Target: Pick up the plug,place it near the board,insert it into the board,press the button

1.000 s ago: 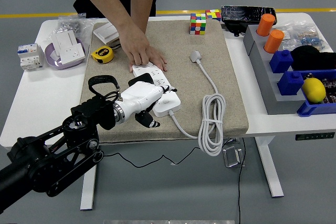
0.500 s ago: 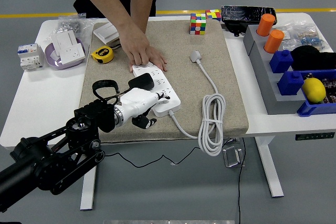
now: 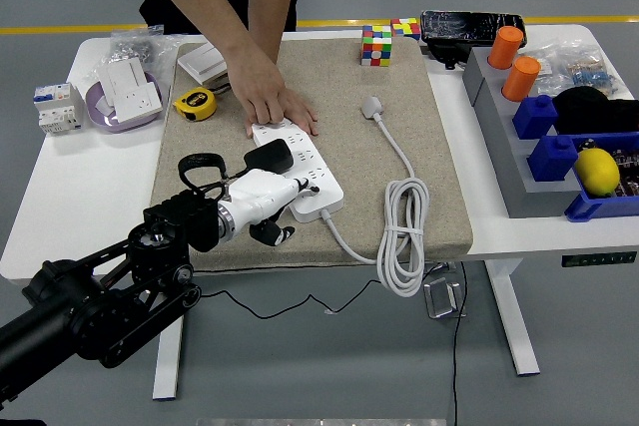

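Right at the near end of the white rectangular power strip (image 3: 300, 167) is where the robot's left hand (image 3: 268, 202) sits rn, white shell w/ black fingertips. Fingers look loosely curled and I can't see anything gripped in them, though the underside is hidden so not 100% sure.

The black chunky plug (image 3: 270, 156) is just beyond the hand, up on top of the strip, and it looks seated in a socket, tho I can't tell if it's pushed fully home. So imo pick-up, placing and insertion are basically done. What's left is the button press. The switch should be at the strip's near end by the cable exit, right beside the fingers, but I can't actually make it out, too small / partly covered by the hand.

A person's hand (image 3: 262, 93) is further out from the robot hand, palm flat on the far end of the strip, pinning it to the beige felt mat (image 3: 439, 147). The strip's own white cord (image 3: 404, 236) coils off to the right of the hand, its white plug end (image 3: 372, 106) lying loose on the mat.

Right arm isn't in shot.
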You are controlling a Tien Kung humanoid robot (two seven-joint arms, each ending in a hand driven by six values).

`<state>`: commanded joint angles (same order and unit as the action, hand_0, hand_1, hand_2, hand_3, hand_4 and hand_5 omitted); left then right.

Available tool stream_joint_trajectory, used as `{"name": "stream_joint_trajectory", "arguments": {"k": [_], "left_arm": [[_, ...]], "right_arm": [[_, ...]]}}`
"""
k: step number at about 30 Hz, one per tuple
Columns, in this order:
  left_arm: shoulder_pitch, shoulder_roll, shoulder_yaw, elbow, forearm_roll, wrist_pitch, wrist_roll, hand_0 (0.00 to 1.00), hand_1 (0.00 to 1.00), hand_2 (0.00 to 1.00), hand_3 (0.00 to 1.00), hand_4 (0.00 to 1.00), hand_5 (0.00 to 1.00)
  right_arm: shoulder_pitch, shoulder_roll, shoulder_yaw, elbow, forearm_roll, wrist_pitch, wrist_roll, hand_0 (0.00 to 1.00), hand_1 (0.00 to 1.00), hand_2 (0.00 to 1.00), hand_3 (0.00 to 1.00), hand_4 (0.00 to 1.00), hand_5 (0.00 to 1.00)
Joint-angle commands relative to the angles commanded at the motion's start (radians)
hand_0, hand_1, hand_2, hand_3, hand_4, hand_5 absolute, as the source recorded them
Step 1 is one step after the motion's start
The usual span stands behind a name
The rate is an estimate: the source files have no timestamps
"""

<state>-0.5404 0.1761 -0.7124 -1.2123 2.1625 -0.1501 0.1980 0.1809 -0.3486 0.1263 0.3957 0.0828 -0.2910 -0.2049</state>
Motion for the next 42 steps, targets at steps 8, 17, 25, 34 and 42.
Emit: {"name": "stream_joint_trajectory", "arguments": {"k": [8,17,25,34,42], "left_arm": [[0.000,0.001,0.013,0.008,0.000,-0.005,-0.003,0.135,0.028,0.146,0.879,0.668,0.002],[-0.009,-0.001,0.024,0.023,0.005,-0.010,-0.002,0.135,0.028,0.146,0.878,0.669,0.002],[-0.008,0.000,0.032,0.024,0.006,-0.017,-0.002,0.136,0.028,0.146,0.870,0.673,0.002],[0.001,0.006,0.018,-0.007,0.047,-0.017,0.000,0.136,0.029,0.147,0.869,0.668,0.002],[0.022,0.024,-0.035,-0.139,0.106,-0.014,0.006,0.136,0.029,0.147,0.864,0.667,0.002]], "right_arm": [[-0.001,0.002,0.003,0.000,-0.001,0.000,0.000,0.850,0.764,0.735,0.766,0.998,0.998],[0.002,0.001,0.004,0.000,-0.002,0.000,0.000,0.850,0.764,0.735,0.766,0.998,0.998],[0.001,0.000,0.001,0.001,-0.001,-0.001,0.000,0.850,0.765,0.735,0.766,0.998,0.998],[-0.001,0.000,-0.003,0.000,0.000,-0.001,-0.001,0.850,0.765,0.735,0.766,0.998,0.998],[-0.002,-0.001,-0.001,0.001,-0.001,-0.002,-0.001,0.850,0.765,0.735,0.766,0.998,0.998]]}}
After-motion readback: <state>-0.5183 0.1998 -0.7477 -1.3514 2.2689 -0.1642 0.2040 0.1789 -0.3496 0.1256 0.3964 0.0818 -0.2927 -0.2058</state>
